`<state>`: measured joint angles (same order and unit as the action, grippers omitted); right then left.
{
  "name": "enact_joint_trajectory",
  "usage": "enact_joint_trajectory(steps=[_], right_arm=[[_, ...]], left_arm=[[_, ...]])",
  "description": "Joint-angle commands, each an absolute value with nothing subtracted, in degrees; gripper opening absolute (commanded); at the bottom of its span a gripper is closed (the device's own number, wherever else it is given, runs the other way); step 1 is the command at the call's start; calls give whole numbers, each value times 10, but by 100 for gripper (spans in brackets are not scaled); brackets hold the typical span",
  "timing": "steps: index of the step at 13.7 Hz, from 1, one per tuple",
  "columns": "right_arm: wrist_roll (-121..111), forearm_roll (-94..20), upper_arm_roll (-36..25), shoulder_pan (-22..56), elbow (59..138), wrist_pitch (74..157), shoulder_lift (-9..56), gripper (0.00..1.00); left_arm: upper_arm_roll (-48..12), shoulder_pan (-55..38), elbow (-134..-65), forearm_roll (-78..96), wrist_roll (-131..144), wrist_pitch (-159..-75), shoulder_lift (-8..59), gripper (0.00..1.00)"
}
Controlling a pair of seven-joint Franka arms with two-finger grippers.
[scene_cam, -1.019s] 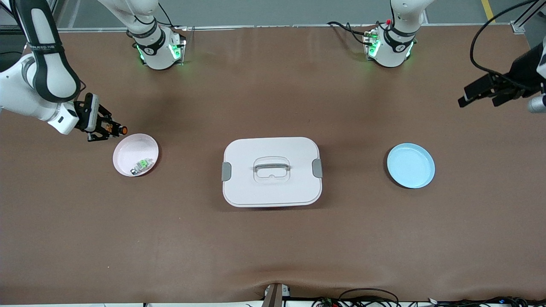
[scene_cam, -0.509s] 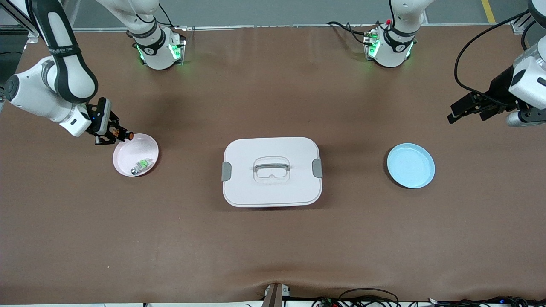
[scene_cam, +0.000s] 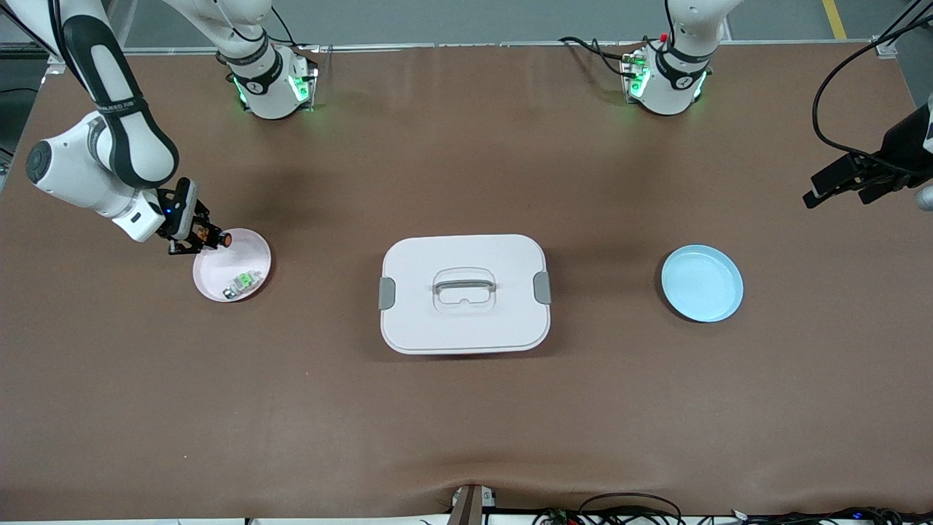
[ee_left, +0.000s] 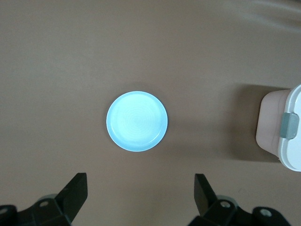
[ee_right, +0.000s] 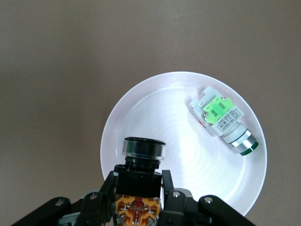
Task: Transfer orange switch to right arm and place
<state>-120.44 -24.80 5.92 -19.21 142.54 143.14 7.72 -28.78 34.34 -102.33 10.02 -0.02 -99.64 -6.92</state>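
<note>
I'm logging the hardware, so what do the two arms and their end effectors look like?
Both are white jointed arms with black joint bands: right arm, left arm. Green lights glow at the bases. Black cables trail from the left wrist. The right end effector and left end effector are black, two-fingered.

Orange switch (scene_cam: 216,238), pink plate (scene_cam: 251,250), pale blue plate (scene_cam: 701,283), brown table (scene_cam: 466,408).

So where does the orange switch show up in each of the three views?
Front view: orange switch in the right gripper, over the pink plate's rim.
Left wrist view: not in it.
Right wrist view: orange switch between the fingers.
Shared landmark: the pink plate holding the green switch.
</note>
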Motion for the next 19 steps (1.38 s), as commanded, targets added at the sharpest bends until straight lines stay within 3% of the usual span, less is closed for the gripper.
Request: enact_joint_trajectory(steps=[1, 4, 8, 13, 15, 19], right_arm=[[-1258, -309, 61, -185, 1431, 1464, 102, 0], [-1302, -359, 61, -172, 1431, 1497, 127, 0], [-1302, -361, 61, -165, 1430, 1508, 133, 0], [-1302, -362, 61, -162, 1430, 1534, 150, 0], [-1302, -362, 61, -162, 1428, 1537, 154, 0], [-1301, -363, 61, -162, 1428, 1537, 156, 0]], left_arm=[[-287, 345, -1033, 104, -11, -1003, -83, 100], [-269, 327, -1033, 103, -11, -1003, -83, 100], [-100, 158, -1033, 101, -11, -992, -83, 100], [50, 0, -1032, 84, -11, -991, -84, 100], [77, -32, -1027, 64, -10, -991, -84, 100], [75, -27, -1002, 53, -11, -997, -72, 100]])
